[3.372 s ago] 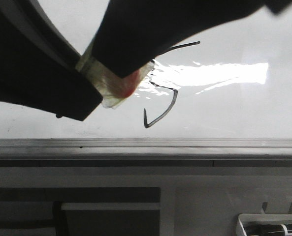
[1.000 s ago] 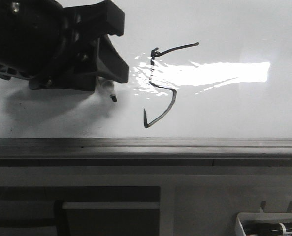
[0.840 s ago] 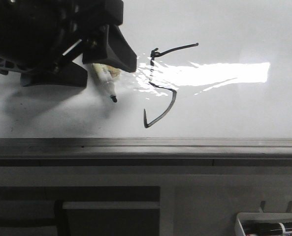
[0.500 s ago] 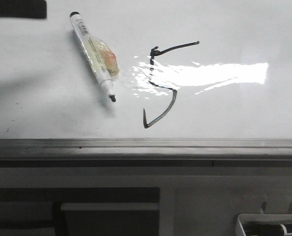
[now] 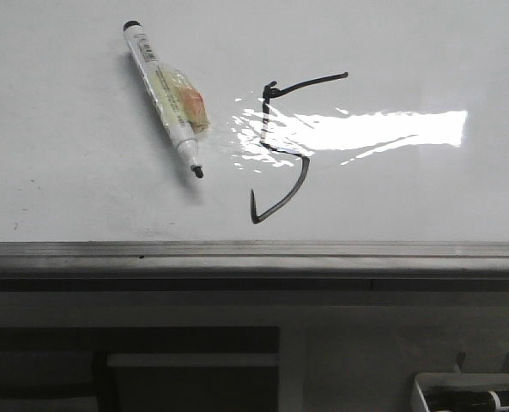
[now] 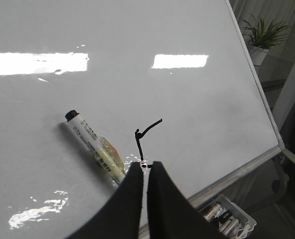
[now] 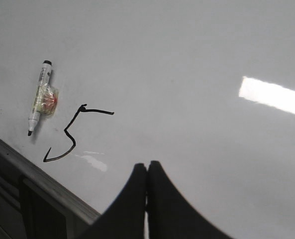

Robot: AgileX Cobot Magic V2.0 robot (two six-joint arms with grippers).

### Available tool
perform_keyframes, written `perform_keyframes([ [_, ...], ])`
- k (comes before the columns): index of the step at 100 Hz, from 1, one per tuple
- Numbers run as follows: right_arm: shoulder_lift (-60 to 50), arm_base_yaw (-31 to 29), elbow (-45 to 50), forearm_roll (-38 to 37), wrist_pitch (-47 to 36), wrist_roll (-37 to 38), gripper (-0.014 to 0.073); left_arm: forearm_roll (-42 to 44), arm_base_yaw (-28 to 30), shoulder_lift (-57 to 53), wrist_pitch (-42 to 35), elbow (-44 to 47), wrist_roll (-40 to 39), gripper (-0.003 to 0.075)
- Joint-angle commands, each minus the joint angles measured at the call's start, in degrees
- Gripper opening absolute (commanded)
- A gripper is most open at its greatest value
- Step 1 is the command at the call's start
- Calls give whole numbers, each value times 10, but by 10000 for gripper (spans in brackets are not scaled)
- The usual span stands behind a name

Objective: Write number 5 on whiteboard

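Rail: grey metal rail (image 5: 254,254) runs along the near edge of the whiteboard (image 5: 409,197).
Number 5: the number 5 (image 5: 284,150) is drawn just beyond the rail, glare across its middle; it looks complete.
Marker: uncapped marker (image 5: 165,96) lies flat just left of the digit, long axis slanted, tip toward the rail, apart from the strokes.
Left gripper (image 6: 145,172): jaws pressed together, empty, raised clear above the marker and digit; the nearer arm.
Right gripper (image 7: 147,172): jaws pressed together, empty, well apart from the digit.
Obstruction: none seen.
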Motion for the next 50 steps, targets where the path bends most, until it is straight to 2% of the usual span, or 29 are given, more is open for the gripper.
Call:
perform_keyframes([
  [1, 0, -3, -11, -30, -26, 0, -50, 1, -4, 0, -25, -7, 0, -20],
  [50, -1, -3, -11, -30, -26, 0, -50, 1, -4, 1, -29, 2, 0, -20],
])
